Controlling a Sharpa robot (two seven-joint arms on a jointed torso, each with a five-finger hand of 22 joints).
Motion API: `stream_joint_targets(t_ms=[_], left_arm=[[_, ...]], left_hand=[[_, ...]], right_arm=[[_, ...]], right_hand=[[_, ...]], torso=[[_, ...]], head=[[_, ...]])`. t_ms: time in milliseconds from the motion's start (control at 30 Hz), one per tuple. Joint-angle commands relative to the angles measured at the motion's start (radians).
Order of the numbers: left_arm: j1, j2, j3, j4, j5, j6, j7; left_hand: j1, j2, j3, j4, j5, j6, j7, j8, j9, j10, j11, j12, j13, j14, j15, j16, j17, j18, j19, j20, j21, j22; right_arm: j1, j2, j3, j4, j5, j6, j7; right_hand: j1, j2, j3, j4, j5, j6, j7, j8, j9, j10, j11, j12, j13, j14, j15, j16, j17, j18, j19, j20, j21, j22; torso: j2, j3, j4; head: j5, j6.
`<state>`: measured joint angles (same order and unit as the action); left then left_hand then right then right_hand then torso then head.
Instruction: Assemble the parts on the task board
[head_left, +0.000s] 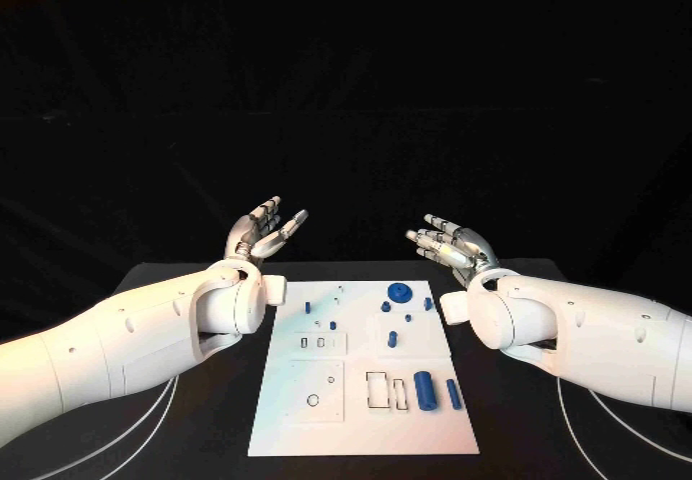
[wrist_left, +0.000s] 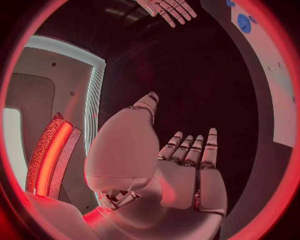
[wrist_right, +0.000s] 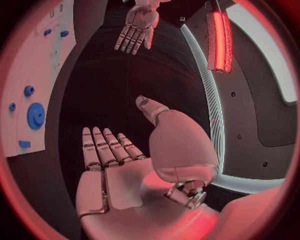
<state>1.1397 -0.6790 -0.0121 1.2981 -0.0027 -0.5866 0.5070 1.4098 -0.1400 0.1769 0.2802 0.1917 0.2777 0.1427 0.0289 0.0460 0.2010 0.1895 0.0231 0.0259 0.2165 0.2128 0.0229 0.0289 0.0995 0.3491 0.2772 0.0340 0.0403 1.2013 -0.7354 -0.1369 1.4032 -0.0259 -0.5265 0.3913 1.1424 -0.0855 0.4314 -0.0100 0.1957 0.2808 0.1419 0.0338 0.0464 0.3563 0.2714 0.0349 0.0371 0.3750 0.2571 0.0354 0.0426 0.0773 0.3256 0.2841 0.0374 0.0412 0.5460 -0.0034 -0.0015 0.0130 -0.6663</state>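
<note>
The white task board (head_left: 289, 420) lies in the middle of the black table. Small blue parts lie on it: a round gear (head_left: 398, 293) near the far edge, a thick cylinder (head_left: 424, 388) and a thinner pin (head_left: 453, 394) near the front right, and several small pegs (head_left: 392, 339) between. My left hand (head_left: 264, 229) is raised beyond the board's far left corner, fingers apart, holding nothing. My right hand (head_left: 450, 243) is raised beyond the far right corner, also spread and empty. The wrist views show each palm, left hand (wrist_left: 181, 165) and right hand (wrist_right: 119, 165), bare.
The board has rectangular slots (head_left: 376, 390) and a round hole (head_left: 313, 400) in its near half. White cables (head_left: 159, 420) curve over the table on both sides. The board's edge with the gear (wrist_right: 35, 115) appears in the right wrist view.
</note>
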Motion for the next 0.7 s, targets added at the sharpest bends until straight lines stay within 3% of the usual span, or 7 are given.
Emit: stream_joint_targets(t_ms=[33, 200, 233, 300, 500, 567, 700], left_arm=[[0.003, 0.004, 0.000, -0.004, -0.015, 0.083, 0.022], [0.003, 0.004, 0.000, -0.004, -0.015, 0.083, 0.022], [0.006, -0.063, 0.000, 0.048, -0.015, 0.100, 0.026], [0.008, -0.073, 0.000, 0.060, -0.015, 0.096, 0.030], [0.016, -0.101, 0.000, 0.092, -0.016, 0.090, 0.038], [0.019, -0.108, 0.000, 0.102, -0.016, 0.090, 0.039], [0.026, -0.124, 0.000, 0.125, -0.021, 0.096, 0.036]], left_hand=[[0.048, -0.002, 0.001, 0.013, 0.010, 0.023, 0.093, 0.009, 0.003, 0.023, 0.006, 0.006, 0.003, 0.014, 0.015, 0.008, 0.004, 0.016, 0.012, 0.009, 0.008, 0.003], [0.065, 0.014, 0.006, 0.010, 0.006, 0.080, 0.106, 0.023, 0.012, 0.084, 0.022, 0.013, 0.009, 0.063, 0.014, 0.018, 0.013, 0.027, 0.017, 0.013, 0.011, 0.005], [0.070, 0.017, 0.009, 0.008, 0.006, 0.106, 0.109, 0.029, 0.017, 0.114, 0.026, 0.016, 0.011, 0.090, 0.013, 0.023, 0.017, 0.030, 0.026, 0.013, 0.013, 0.006], [0.078, 0.022, 0.015, 0.006, 0.005, 0.150, 0.116, 0.041, 0.024, 0.168, 0.036, 0.021, 0.015, 0.138, 0.012, 0.032, 0.023, 0.034, 0.057, 0.014, 0.019, 0.009], [0.097, 0.027, 0.036, -0.007, 0.002, 0.317, 0.124, 0.083, 0.051, 0.393, 0.050, 0.037, 0.027, 0.371, 0.011, 0.082, 0.056, 0.038, 0.287, 0.014, 0.071, 0.031], [0.099, 0.029, 0.048, -0.015, 0.001, 0.426, 0.125, 0.113, 0.068, 0.603, 0.047, 0.066, 0.040, 0.549, -0.003, 0.128, 0.085, 0.056, 0.391, 0.013, 0.105, 0.041], [0.097, 0.024, 0.068, -0.024, 0.000, 0.538, 0.114, 0.146, 0.085, 0.692, 0.026, 0.070, 0.041, 0.629, -0.028, 0.155, 0.108, 0.080, 0.457, 0.011, 0.132, 0.044]], right_arm=[[0.015, 0.006, -0.012, -0.020, -0.048, 0.177, -0.066], [0.026, 0.010, -0.022, -0.032, -0.053, 0.205, -0.078], [0.040, -0.006, -0.021, -0.072, -0.382, 0.118, -0.040], [0.045, -0.008, -0.021, -0.077, -0.435, 0.103, -0.037], [0.061, -0.013, -0.021, -0.086, -0.595, 0.077, -0.046], [0.067, -0.016, -0.021, -0.087, -0.646, 0.075, -0.055], [0.079, -0.021, -0.020, -0.084, -0.754, 0.087, -0.087]], right_hand=[[0.075, -0.003, 0.024, -0.026, 0.003, 0.066, 0.158, 0.015, 0.011, 0.085, 0.000, 0.011, 0.007, 0.088, -0.003, 0.020, 0.012, 0.025, 0.048, 0.007, 0.021, 0.009], [0.131, -0.012, 0.040, -0.066, -0.011, 0.254, 0.149, 0.063, 0.043, 0.322, -0.021, 0.036, 0.021, 0.348, -0.033, 0.074, 0.046, 0.055, 0.158, 0.006, 0.059, 0.025], [0.140, -0.013, 0.045, -0.072, -0.011, 0.287, 0.147, 0.071, 0.049, 0.371, -0.025, 0.038, 0.022, 0.391, -0.039, 0.081, 0.050, 0.062, 0.191, 0.006, 0.070, 0.029], [0.152, -0.017, 0.053, -0.082, -0.011, 0.355, 0.138, 0.087, 0.059, 0.473, -0.036, 0.041, 0.026, 0.462, -0.050, 0.091, 0.057, 0.074, 0.263, 0.006, 0.092, 0.036], [0.169, -0.037, 0.081, -0.101, -0.018, 0.543, 0.112, 0.131, 0.087, 0.595, -0.065, 0.039, 0.027, 0.549, -0.079, 0.104, 0.062, 0.102, 0.418, 0.004, 0.140, 0.047], [0.169, -0.042, 0.090, -0.101, -0.019, 0.565, 0.109, 0.137, 0.089, 0.618, -0.069, 0.038, 0.027, 0.570, -0.084, 0.108, 0.064, 0.104, 0.424, 0.003, 0.141, 0.045], [0.164, -0.058, 0.115, -0.098, -0.020, 0.606, 0.098, 0.145, 0.092, 0.670, -0.083, 0.035, 0.027, 0.624, -0.100, 0.123, 0.070, 0.108, 0.460, -0.006, 0.156, 0.046]], torso=[[0.000, -0.0001, 0.0000], [0.000, -0.0001, 0.0000], [0.018, -0.0069, 0.0038], [0.023, -0.0075, 0.0054], [0.039, -0.0089, 0.0092], [0.045, -0.0090, 0.0106], [0.057, -0.0090, 0.0147]], head=[[0.000, 0.000], [0.000, 0.000], [-0.002, -0.013], [-0.003, -0.012], [-0.007, -0.009], [-0.008, -0.007], [-0.012, -0.006]])
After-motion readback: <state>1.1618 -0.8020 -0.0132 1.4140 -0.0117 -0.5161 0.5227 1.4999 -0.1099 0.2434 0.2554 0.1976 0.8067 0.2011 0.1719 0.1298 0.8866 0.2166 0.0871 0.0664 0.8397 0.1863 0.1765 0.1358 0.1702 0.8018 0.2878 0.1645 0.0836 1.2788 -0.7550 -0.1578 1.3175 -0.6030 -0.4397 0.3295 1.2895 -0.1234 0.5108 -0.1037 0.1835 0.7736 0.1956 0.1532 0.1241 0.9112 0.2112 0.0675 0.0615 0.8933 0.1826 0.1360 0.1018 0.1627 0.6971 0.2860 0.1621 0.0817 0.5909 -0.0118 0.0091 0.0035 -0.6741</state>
